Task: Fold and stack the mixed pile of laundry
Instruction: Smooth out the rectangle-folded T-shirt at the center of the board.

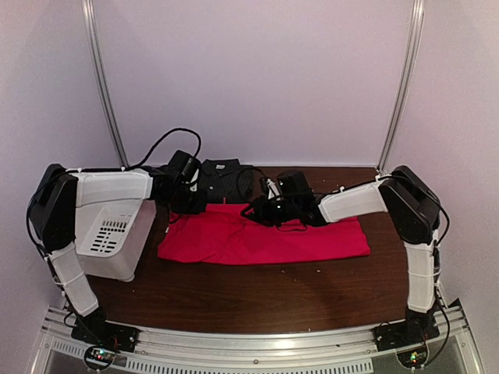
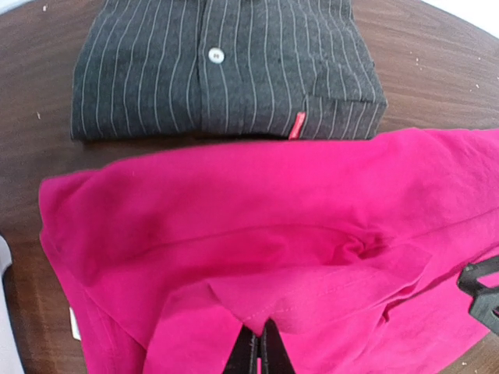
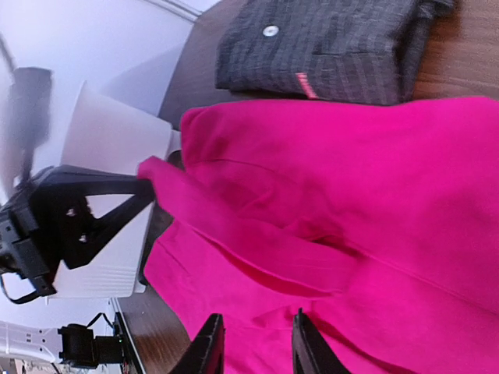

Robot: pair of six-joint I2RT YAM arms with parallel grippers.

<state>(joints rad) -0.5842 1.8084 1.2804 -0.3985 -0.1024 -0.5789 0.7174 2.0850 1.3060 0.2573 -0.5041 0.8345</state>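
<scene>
Folding looks about half done to us. Of the two garments, the pinstriped shirt (image 2: 226,70) lies as a neat folded block at the far side of the table (image 1: 257,296). Just in front of it, the red T-shirt (image 2: 257,226) lies spread and rumpled, only partly folded. Our left pincer (image 2: 259,343) is clamped on a raised fold at that T-shirt's left end. Our right pincer (image 3: 257,327) hovers low over the red cloth, fingers apart, gripping nothing. What is left, we judge, is to finish the red folds and then stack one garment on the other.
</scene>
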